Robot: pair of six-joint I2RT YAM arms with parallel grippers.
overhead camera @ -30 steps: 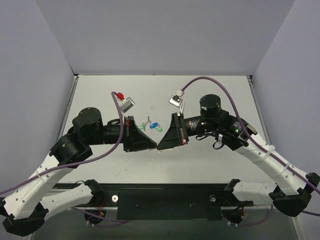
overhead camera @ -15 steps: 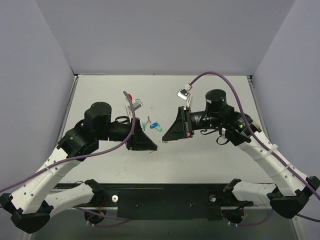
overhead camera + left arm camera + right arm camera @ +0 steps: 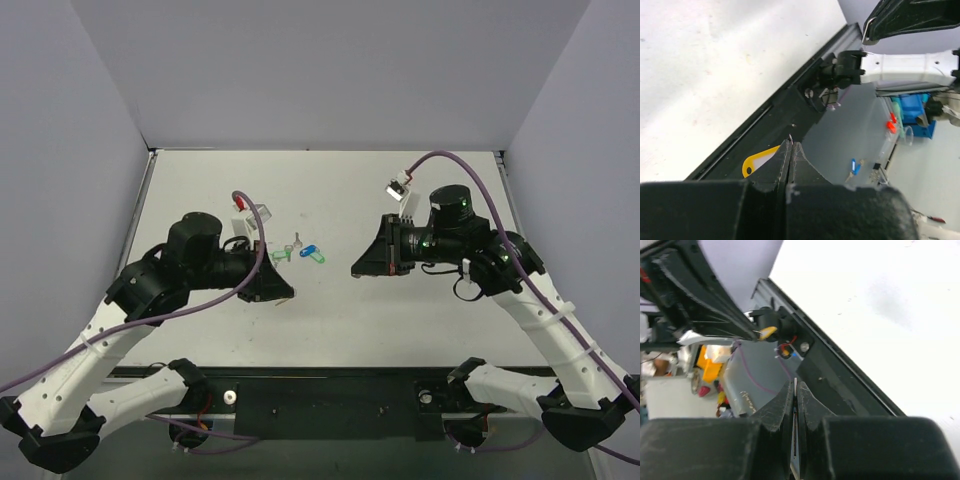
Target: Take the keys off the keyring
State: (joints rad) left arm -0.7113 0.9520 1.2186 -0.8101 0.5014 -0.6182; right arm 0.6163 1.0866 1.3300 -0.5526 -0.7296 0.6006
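My left gripper [image 3: 288, 292] is shut on the keyring. In the left wrist view the yellow tag [image 3: 760, 161] sticks out beside the closed jaws [image 3: 790, 145], with a bit of thin wire ring at the tips. My right gripper [image 3: 354, 270] is shut on a thin silver key [image 3: 795, 381], seen edge-on between the closed jaws in the right wrist view [image 3: 795, 387]. The two grippers point at each other with a gap between their tips, both held above the table. The right wrist view also shows the yellow tag [image 3: 767, 331] at the left gripper's tips.
A green key tag [image 3: 280, 256] and a blue key tag [image 3: 312, 254] with small keys lie on the white table [image 3: 400, 190] just behind the gap between the grippers. The black front rail [image 3: 330, 395] runs along the near edge.
The grippers were tip to tip at the table's middle. They have pulled apart: the left went a little left with the tag, the right went right with the key.
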